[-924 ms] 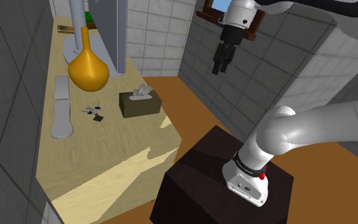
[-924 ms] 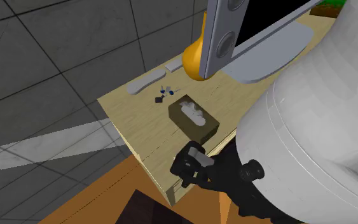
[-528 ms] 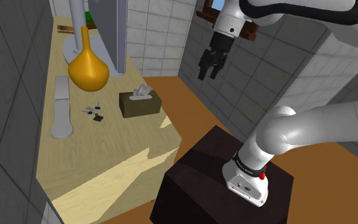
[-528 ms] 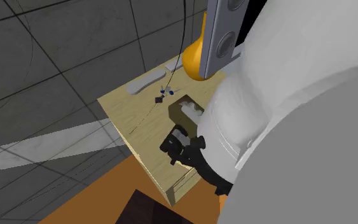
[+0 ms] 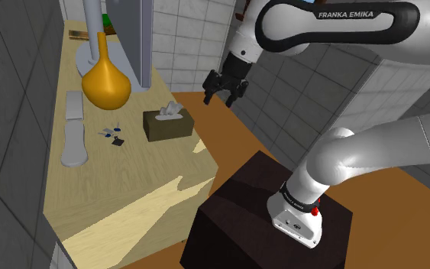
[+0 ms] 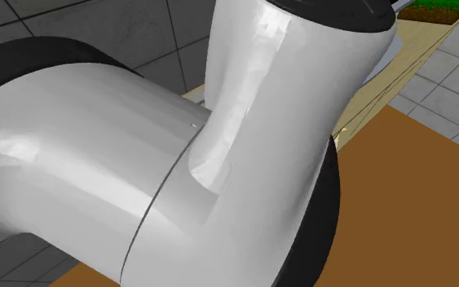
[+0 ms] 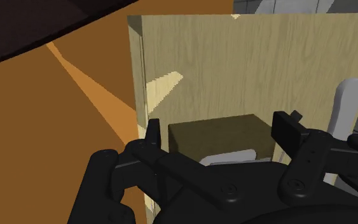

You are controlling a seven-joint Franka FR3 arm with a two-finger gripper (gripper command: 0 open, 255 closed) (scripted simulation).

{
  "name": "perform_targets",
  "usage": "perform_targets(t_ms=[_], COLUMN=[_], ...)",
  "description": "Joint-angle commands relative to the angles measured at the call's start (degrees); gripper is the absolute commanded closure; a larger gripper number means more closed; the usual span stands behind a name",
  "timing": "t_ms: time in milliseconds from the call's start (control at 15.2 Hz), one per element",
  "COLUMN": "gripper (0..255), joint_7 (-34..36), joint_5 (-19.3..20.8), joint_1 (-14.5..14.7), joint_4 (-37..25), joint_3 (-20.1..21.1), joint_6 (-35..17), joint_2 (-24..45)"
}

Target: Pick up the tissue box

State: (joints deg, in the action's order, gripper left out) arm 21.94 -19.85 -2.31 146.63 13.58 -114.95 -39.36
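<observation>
Overhead, the claw is hanging open near the tissue box

The claw (image 5: 224, 89) is hanging in the air at the end of the white arm (image 5: 324, 19). Its two black fingers (image 7: 152, 132) are standing well apart. Nothing is sitting between them in a clasp, and they are touching neither the table (image 5: 129, 195) nor anything on it. In the shoulder view it is hovering above and to the right of the tissue box (image 5: 167, 125), over the edge where the table is meeting the orange-brown floor (image 5: 240, 141). In the wrist view the box (image 7: 219, 135) is showing beyond the gap between the spread fingers, apart from both.

The tissue box is a low, dark olive-brown block that is lying flat on the light wooden table, close to the table's edge nearest the arm. A white tissue (image 5: 172, 109) is poking up from its top.

Beyond the box, toward the shoulder view's upper left, an orange vase (image 5: 106, 85) with a round belly is standing upright. A pale grey bar (image 5: 73, 131) is lying along the table's far side, well apart from the box.

The dark stand (image 5: 236, 206) is sitting at the shoulder view's lower right. In the second exterior view, a thick white link of the arm (image 6: 219, 163) is looming close to the camera.
</observation>
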Motion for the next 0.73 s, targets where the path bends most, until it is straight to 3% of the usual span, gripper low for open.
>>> perform_targets(t_ms=[0, 396, 660], gripper=[0, 0, 0], joint_7=[4.87, 19.86, 32.54], joint_5=[-1.43, -1.65, 3.47], joint_1=[-0.73, -5.1, -10.65], joint_4=[0.1, -2.5, -6.24], joint_3=[2.95, 12.39, 19.42], joint_6=[-5.4, -21.1, -30.26], joint_2=[2.46, 13.29, 21.8])
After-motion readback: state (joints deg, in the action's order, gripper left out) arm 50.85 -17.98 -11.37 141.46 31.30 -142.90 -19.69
